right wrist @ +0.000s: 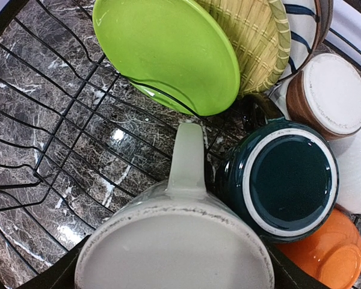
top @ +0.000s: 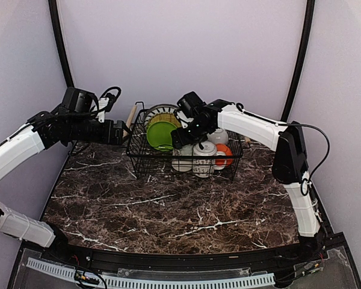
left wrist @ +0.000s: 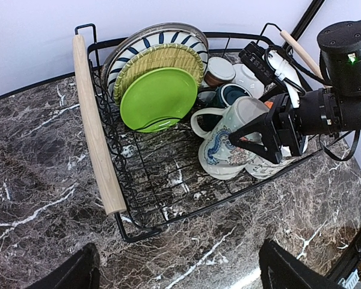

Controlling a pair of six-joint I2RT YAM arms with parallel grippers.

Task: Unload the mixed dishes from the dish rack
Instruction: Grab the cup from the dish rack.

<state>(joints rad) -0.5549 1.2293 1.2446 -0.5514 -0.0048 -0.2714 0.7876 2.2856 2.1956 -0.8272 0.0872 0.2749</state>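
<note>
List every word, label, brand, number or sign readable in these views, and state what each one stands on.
No readable word, number, brand or sign appears in any of the three views.
pale mug: a blue painted pattern only, no letters.
striped plate: blue stripes only.
wooden handle of the dish rack: bare, nothing printed.

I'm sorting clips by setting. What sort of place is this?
Probably a robot lab booth staged as a kitchen counter: plain pale walls close it in, two robot arms are bolted at the near edge of the marble-patterned tabletop, and a loaded dish rack stands on it.
</note>
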